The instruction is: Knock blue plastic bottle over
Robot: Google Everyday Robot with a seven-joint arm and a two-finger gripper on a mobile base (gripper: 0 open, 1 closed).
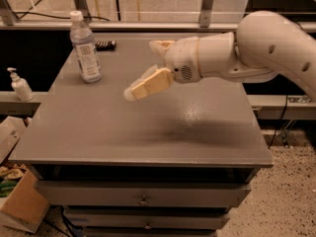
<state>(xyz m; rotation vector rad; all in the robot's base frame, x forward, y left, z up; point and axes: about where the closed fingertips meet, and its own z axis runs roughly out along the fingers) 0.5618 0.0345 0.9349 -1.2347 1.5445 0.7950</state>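
The blue plastic bottle (85, 49) stands upright at the far left of the grey table (148, 132). It is clear with a white cap and a white label. My gripper (142, 69) hovers above the middle of the table, to the right of the bottle and apart from it. It points left toward the bottle. Its two tan fingers (148, 85) are spread apart with nothing between them. The white arm (256, 48) reaches in from the right.
A small dark object (104, 45) lies on the table just behind and right of the bottle. A white pump dispenser (19, 85) stands on a ledge left of the table. Cardboard boxes (19, 206) sit on the floor at the lower left.
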